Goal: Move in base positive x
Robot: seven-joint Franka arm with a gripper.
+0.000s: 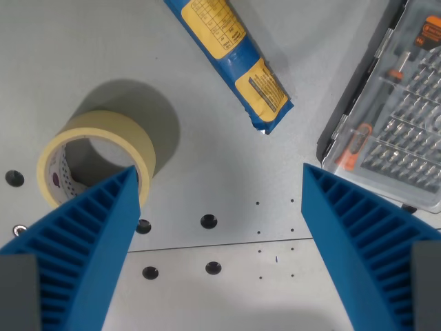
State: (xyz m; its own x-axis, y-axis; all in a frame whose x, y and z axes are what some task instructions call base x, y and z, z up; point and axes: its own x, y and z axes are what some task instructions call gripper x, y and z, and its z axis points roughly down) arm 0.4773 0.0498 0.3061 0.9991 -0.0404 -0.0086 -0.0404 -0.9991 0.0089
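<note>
My gripper (pixel 219 176) is open and empty, above a grey metal table (pixel 207 172). Its two blue ribbed fingers (pixel 89 241) come in from the bottom corners of the wrist view, wide apart. Between the fingertips lies bare table with several small bolt holes (pixel 209 221). The left finger's tip overlaps the near edge of a roll of beige masking tape (pixel 96 155); I cannot tell if it touches it.
A blue and yellow packet (pixel 234 58) lies diagonally at the top centre. A clear plastic case of screwdriver bits (pixel 396 103) with orange parts sits at the wrist view's right. A seam line (pixel 227 243) crosses the table low in the view.
</note>
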